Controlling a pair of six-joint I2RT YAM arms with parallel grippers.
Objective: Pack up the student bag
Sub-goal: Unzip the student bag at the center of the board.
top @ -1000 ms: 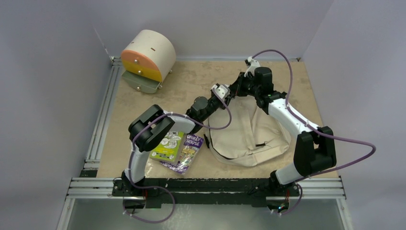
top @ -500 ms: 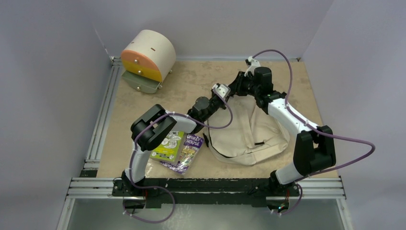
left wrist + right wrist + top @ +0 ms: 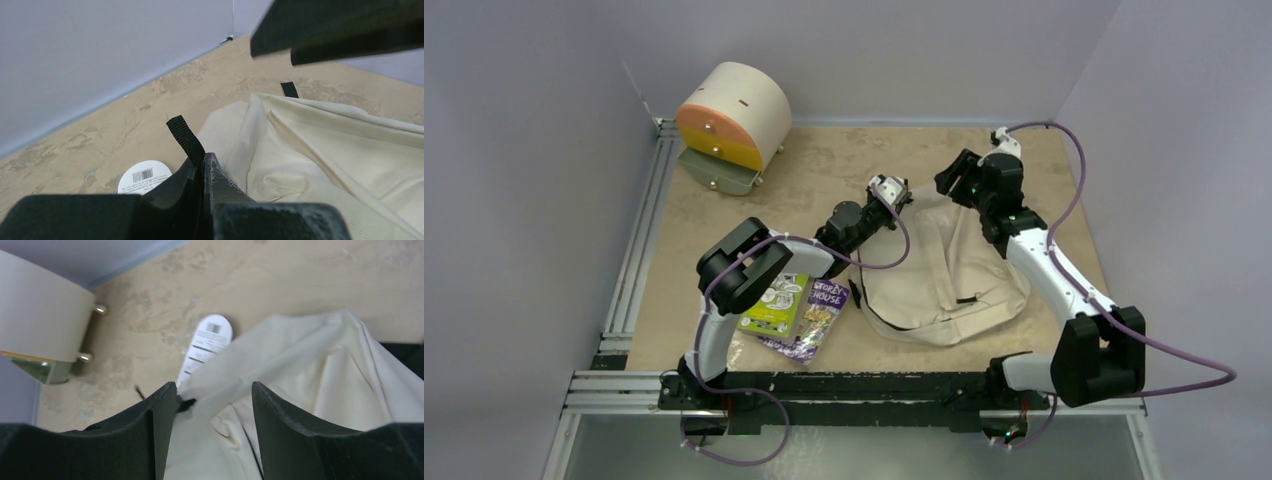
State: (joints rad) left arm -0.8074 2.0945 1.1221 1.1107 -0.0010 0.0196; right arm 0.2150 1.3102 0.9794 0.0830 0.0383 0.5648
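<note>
Left jaws pinch the black loop at the far-left corner of the bag | right jaws spread, gripping nothing, just above bag's far edge | bag on bench, far edge held up, long axis seemingly near-to-far | left arm nearer.

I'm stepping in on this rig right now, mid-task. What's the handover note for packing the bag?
Left gripper: shut on a black webbing tab at the far edge of the soft beige fabric backpack.
Right gripper: open over the backpack's fabric, holding nothing.
The backpack rests mid-table with its far edge held up. A green-and-white booklet and a purple Story House booklet lie on the table to its left. A white barcoded item lies at its far corner.
Done: nothing visibly packed.
Left: probably open the backpack and load the items.
</note>
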